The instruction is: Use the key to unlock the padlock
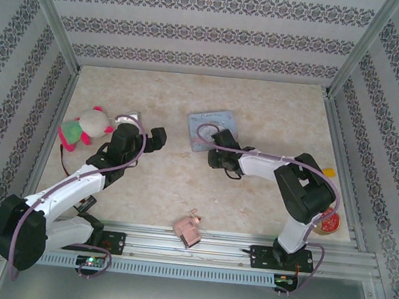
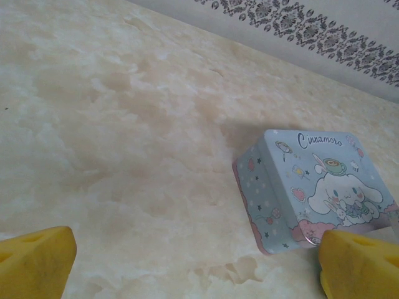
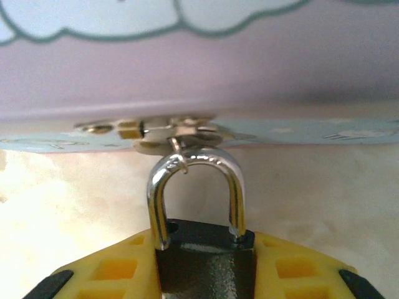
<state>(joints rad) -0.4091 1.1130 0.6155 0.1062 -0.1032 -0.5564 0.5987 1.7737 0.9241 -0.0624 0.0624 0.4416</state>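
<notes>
Right pincer [image 3: 206,281] was clamped on the padlock [image 3: 204,252] body, shackle [image 3: 194,161] just ahead in the hasp [image 3: 159,129] of the tin [image 3: 199,75]; steadying step, next likely needed the key inserted.

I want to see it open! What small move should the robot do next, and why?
Probably squeeze the right hand tighter on the padlock to steady it: yellow fingers sit against both sides of its body, and its loop hangs through the clasp on the tin.

Padlock [image 3: 206,265] black, shackle [image 3: 157,205] silver; tin [image 2: 312,187] pale blue; table [image 1: 160,181] beige marble.
</notes>
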